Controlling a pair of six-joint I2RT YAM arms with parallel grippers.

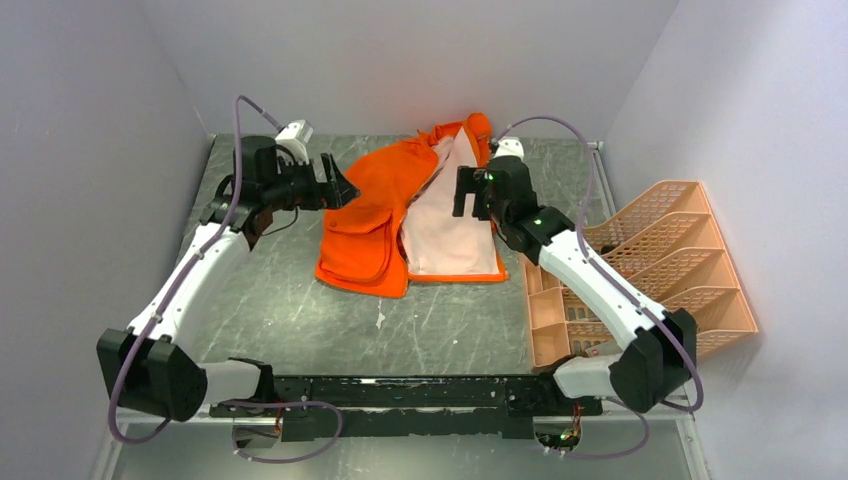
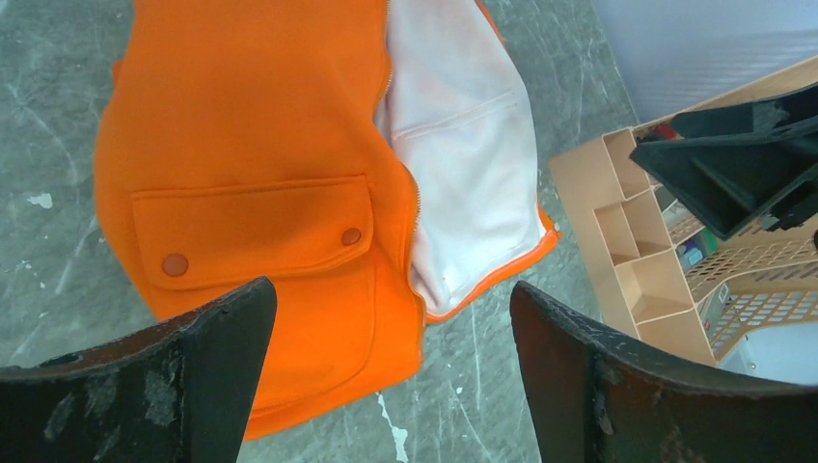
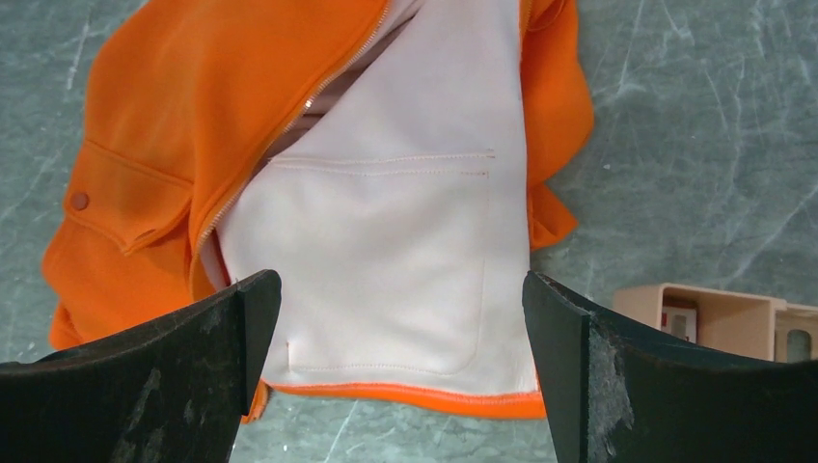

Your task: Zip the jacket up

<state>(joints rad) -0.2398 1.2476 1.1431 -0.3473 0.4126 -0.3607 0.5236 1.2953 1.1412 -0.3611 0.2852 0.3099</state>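
Grey, scuffed table [image 1: 290,300] boxed in by pale walls on three sides. Both grippers hover with nothing in them. The left gripper [image 1: 345,190] has its two black fingers [image 2: 193,376] spread wide. So does the right gripper [image 1: 463,192], whose fingers [image 3: 174,376] frame the cloth below without touching it.

Between the two lies the jacket [image 1: 375,220], bright orange, flat on the far middle of the table. The panel nearer the left arm lies face up, showing a flap pocket [image 2: 256,227] with two snaps. The other panel is thrown open, pale pink lining [image 3: 386,241] upward. A light zipper [image 3: 289,121] runs down the inner edge of the orange panel. The left gripper is just beside the jacket's left edge; the right is at the lining's right edge.

The cloth looks soft, light and floppy, likely to bunch or slide when pulled. Pinching the hem near the zipper's bottom end seems the best hold. A peach basket rack [image 1: 650,260] stands off to the right.
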